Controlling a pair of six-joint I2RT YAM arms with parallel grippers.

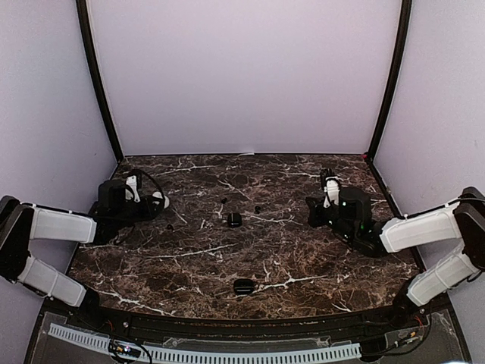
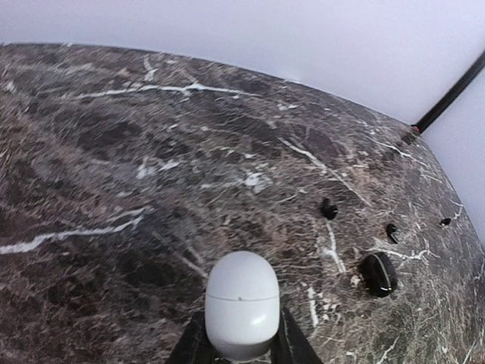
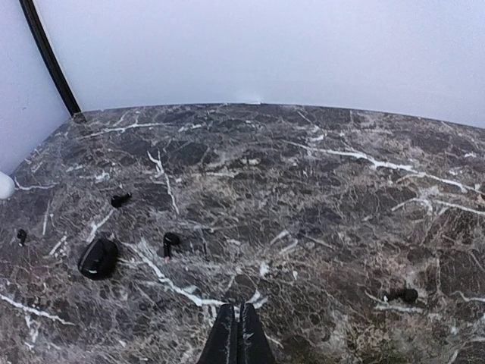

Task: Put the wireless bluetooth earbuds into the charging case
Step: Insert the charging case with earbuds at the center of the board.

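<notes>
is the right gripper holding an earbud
No, the right gripper is closed flat on itself with nothing pinched in it.

white case (image 2: 242, 303): lower end just above the left wrist view's bottom edge | left gripper (image 2: 241, 327): only two dark finger stubs show | right gripper (image 3: 239, 337): just the pressed-together tips in frame | white object (image 3: 4, 184): sliced by the left edge, unidentifiable | black earbuds (image 1: 258, 208): mere specks from above, shape unreadable
</notes>
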